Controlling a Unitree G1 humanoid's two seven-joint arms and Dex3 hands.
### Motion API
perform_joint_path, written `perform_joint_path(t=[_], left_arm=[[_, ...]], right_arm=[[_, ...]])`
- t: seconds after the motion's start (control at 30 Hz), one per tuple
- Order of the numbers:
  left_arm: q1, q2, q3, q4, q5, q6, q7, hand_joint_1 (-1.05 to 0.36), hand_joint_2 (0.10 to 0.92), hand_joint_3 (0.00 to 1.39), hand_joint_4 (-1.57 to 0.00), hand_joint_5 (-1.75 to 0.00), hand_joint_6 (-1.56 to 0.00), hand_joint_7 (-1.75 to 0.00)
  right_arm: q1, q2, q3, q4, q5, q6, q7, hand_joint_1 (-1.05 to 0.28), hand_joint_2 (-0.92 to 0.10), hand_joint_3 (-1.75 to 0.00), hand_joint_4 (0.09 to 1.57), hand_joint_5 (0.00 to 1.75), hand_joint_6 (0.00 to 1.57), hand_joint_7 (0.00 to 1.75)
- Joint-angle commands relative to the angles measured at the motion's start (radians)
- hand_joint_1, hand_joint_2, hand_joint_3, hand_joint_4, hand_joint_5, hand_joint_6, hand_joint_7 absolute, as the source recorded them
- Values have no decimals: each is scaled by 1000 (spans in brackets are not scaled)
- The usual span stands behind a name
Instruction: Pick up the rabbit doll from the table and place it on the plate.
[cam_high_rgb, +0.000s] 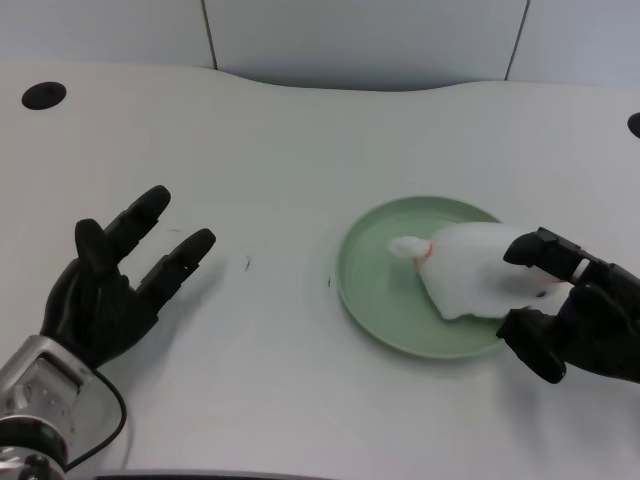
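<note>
One white table (300, 150) fills nearly the whole head view, and we note its surface as matte and pale, with a few small dark specks (248, 263) near the middle and a round black hole (44, 95) set into it at the far left; a second dark hole (634, 124) is cut off by the right edge. Beyond the table's curved far edge we see a pale grey wall (360, 40) divided by thin dark seams. We find the left hand (110, 285) lying low over the table at the near left, palm up, fingers spread apart and holding nothing, with its silver forearm (35, 395) and a black cable (110, 425) leading off the bottom corner. The green plate (365, 285) sits right of centre, well apart from that hand. The rabbit doll (470, 270), white with a small red band at its neck, hangs above the plate's right half. The right hand (575, 315) is at the doll's right side, its fingers holding the doll.
</note>
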Motion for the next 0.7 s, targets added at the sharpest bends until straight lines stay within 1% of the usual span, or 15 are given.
perform_joint_path(t=[0.03, 0.1, 0.13, 0.2, 0.27, 0.33, 0.4, 0.5, 0.63, 0.67, 0.7], left_arm=[[-8, 17, 4, -3, 4, 12, 12, -1048, 921, 916, -8, -372, -31, -7], [-9, 16, 4, -3, 6, 13, 16, -1048, 921, 901, -24, -401, -48, -13], [-9, 14, 3, -3, 8, 12, 20, -1048, 921, 898, -37, -418, -60, -19], [-9, 12, 1, -4, 12, 8, 28, -1048, 921, 900, -65, -448, -86, -30], [-7, 11, -2, -4, 16, 3, 31, -1048, 921, 918, -67, -474, -97, -32], [-5, 10, -7, -5, 25, -8, 33, -1048, 921, 927, -65, -490, -102, -31], [-4, 10, -10, -6, 31, -18, 35, -1048, 921, 926, -65, -501, -103, -30], [-4, 10, -12, -6, 39, -28, 42, -1048, 921, 918, -85, -531, -135, -42], [-6, 9, -6, -7, 39, -25, 50, -1048, 921, 918, -117, -575, -171, -57], [-6, 10, -6, -7, 38, -23, 51, -1048, 921, 914, -118, -640, -209, -68], [-6, 10, -5, -6, 38, -21, 52, -1048, 921, 911, -125, -670, -231, -76]], right_arm=[[2, -7, 2, -3, -6, -11, -10, -702, -921, -122, 888, 1746, 770, 1362], [-1, -8, 3, 0, -5, -5, -2, -699, -921, -125, 892, 1746, 772, 1372], [-2, -9, 3, 1, -4, -3, 5, -703, -921, -129, 887, 1742, 764, 1372], [-3, -8, 1, 4, -1, -6, 16, -705, -921, -149, 880, 1741, 749, 1366], [0, -8, 1, 2, -2, -10, 13, -711, -921, -156, 882, 1744, 750, 1367], [1, -10, 2, 1, -5, -8, 8, -711, -921, -153, 881, 1746, 754, 1377], [0, -12, 4, 2, -7, -5, 6, -713, -921, -143, 878, 1746, 752, 1388], [1, -15, 5, 3, -9, -7, -1, -712, -921, -128, 874, 1746, 742, 1393], [-2, -17, 6, 6, -8, 5, -2, -699, -921, -113, 865, 1746, 735, 1381], [-1, -16, 6, 5, -7, 4, 0, -697, -921, -113, 865, 1746, 736, 1379], [-1, -16, 6, 4, -7, 3, 1, -696, -921, -114, 868, 1746, 738, 1378]])
